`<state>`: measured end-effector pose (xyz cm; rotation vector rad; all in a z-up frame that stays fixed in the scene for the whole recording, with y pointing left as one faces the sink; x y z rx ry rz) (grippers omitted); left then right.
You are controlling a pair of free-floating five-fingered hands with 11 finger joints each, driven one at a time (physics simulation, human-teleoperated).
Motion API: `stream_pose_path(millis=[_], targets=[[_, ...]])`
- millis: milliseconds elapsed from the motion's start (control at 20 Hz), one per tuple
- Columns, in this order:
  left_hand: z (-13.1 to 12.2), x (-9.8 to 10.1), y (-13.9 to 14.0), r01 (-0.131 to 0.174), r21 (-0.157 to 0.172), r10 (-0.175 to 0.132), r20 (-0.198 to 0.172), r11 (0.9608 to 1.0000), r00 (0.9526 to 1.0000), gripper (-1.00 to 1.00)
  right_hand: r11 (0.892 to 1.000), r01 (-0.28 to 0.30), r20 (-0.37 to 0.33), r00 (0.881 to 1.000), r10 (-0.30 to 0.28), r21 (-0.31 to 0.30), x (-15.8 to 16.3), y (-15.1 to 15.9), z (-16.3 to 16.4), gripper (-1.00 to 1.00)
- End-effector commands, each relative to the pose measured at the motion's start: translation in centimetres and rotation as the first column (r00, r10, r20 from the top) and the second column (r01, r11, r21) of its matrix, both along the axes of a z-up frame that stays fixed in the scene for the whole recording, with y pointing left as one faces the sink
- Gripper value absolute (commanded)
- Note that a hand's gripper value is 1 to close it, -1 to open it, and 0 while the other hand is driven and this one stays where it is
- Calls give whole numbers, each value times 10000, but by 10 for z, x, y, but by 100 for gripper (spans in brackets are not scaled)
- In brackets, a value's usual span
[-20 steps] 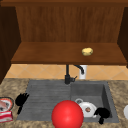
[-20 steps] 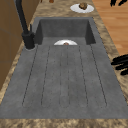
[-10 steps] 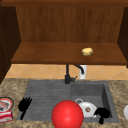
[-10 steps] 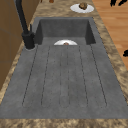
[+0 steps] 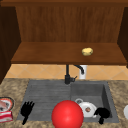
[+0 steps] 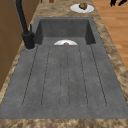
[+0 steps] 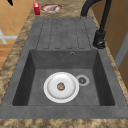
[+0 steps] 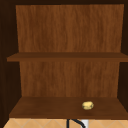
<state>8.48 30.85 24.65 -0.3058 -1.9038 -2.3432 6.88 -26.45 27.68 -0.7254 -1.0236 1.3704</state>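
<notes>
Since the earlier frames one hand seen in the left side view has drawn out of frame, while the other stays at the far right corner above the wooden floor (image 6: 112, 37), its fingertips barely in frame.

At the worktop's (image 5: 10, 87) left edge lie a patterned plate (image 5: 5, 103) and a red box (image 5: 5, 116). Just beside them the left hand (image 5: 26, 110) hovers in front of the worktop, fingers straight and spread apart, holding nothing. A red ball (image 5: 67, 114) floats in front of the sink. Behind it the black tap (image 5: 67, 75) rises from the back edge. In the basin (image 7: 37, 62) a white plate (image 7: 61, 87) with a brown morsel lies beside the drain (image 7: 82, 80). The right hand (image 5: 102, 113) hangs in front of the worktop, fingers curled together on nothing, near that plate. Another white plate (image 6: 82, 8) rests at the worktop's right edge.

Above, a wooden cabinet's lower shelf (image 8: 50, 107) carries a yellowish lump (image 8: 87, 105) toward its right end.
</notes>
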Motion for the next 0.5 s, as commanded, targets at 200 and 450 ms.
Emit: stream_pose_path(millis=[200,450], targets=[[3,-24,-13,-920,49,920,-9,9958,9958,-100,10000,0,0,10000,0,0,0,0,0,0],[9,-35,-16,-993,-74,992,-134,9950,9950,-100,10000,0,0,10000,0,0,0,0,0,0]])
